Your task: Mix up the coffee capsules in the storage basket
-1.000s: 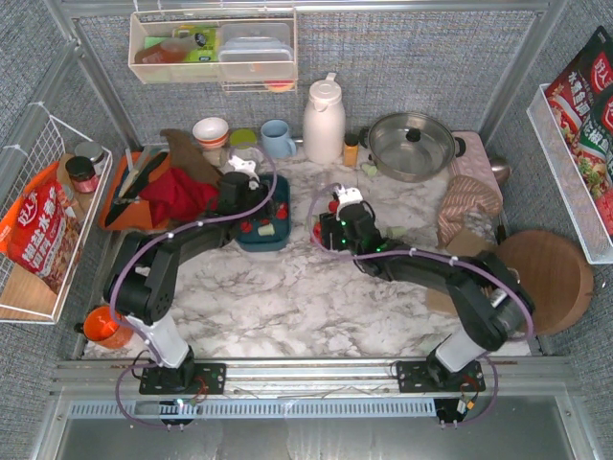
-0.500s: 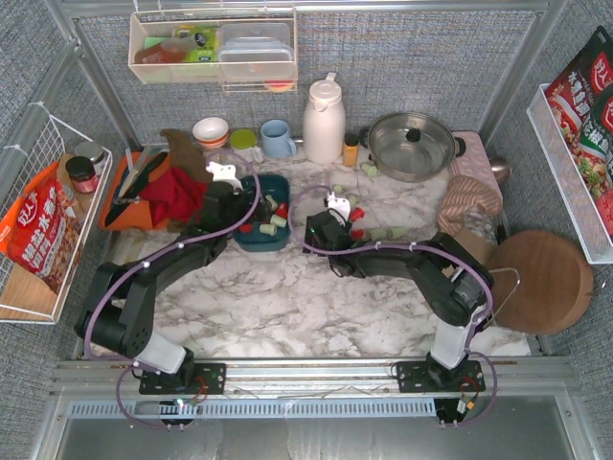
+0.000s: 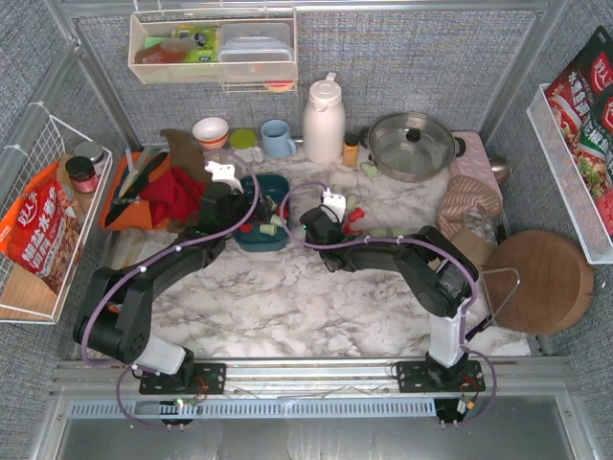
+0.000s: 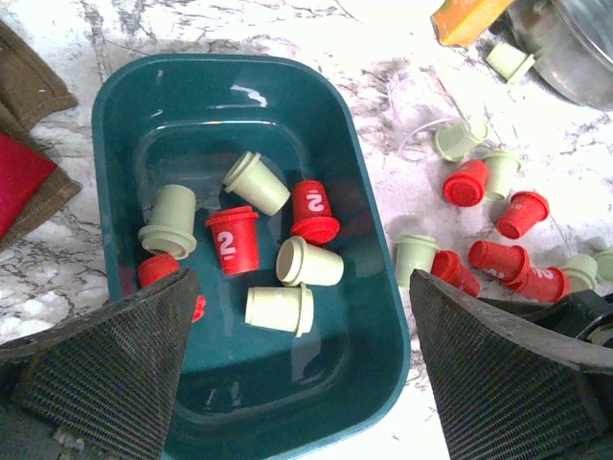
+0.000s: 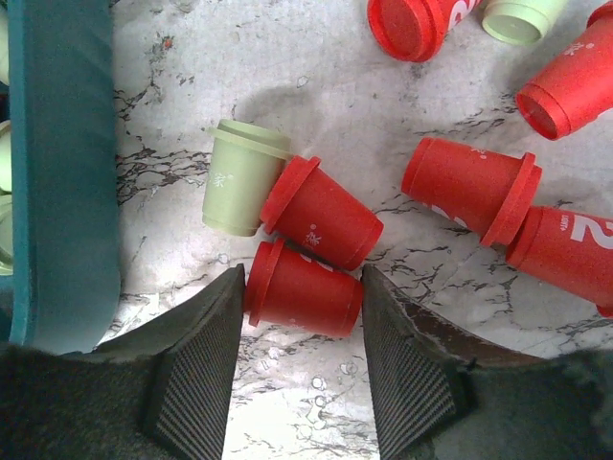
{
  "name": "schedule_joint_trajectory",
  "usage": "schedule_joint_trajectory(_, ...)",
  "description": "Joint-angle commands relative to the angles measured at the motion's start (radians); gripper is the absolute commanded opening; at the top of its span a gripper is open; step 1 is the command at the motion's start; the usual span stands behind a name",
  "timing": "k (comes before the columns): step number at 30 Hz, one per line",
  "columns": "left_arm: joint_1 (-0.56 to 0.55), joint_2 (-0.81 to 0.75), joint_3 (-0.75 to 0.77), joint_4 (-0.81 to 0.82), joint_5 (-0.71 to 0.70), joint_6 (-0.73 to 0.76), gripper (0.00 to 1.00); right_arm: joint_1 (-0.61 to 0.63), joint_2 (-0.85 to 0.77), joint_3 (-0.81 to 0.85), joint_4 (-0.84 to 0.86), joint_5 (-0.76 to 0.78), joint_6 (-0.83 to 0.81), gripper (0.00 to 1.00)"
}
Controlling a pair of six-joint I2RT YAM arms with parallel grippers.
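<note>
Beside storage basket (image 5: 57,192) rim, right claw (image 5: 302,280) straddling red capsule (image 5: 308,295) — tight fit.

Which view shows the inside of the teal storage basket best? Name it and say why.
Left wrist: it looks straight into the storage basket, showing red and pale green coffee capsules inside. The top view shows the basket small, partly hidden by the left arm. The right wrist view catches only its wall and a sliver of the inside.

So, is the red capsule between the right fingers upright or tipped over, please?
Tipped over: the red capsule lies on its side, rim sideways.
</note>
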Motion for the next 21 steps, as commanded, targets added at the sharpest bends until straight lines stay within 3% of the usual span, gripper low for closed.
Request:
schedule_joint_trajectory(1, 0.003, 0.005, -0.005, 0.035, 0.029, 0.020, 1.00, 0.002, -0.020, -0.012, -0.012, 0.023, 0.013, 0.49)
schedule_joint_trajectory(6, 0.002, 0.012, 0.006, 0.046, 0.113, 0.034, 0.99, 0.002, -0.125, -0.100, 0.033, -0.015, -0.050, 0.45)
schedule_joint_trajectory(11, -0.004, 0.045, 0.033, 0.071, 0.249, 0.002, 0.99, 0.002, -0.266, -0.247, 0.247, -0.188, -0.291, 0.45)
schedule_joint_trajectory(16, -0.031, 0.081, 0.079, 0.076, 0.386, -0.016, 1.00, 0.002, -0.339, -0.443, 0.628, -0.410, -0.644, 0.45)
schedule_joint_trajectory(18, -0.047, 0.095, 0.097, 0.069, 0.434, -0.017, 1.00, 0.004, -0.334, -0.528, 0.870, -0.556, -0.796, 0.46)
schedule_joint_trajectory(21, -0.087, 0.119, 0.134, 0.024, 0.491, 0.008, 0.96, 0.004, -0.289, -0.622, 1.150, -0.640, -0.968, 0.47)
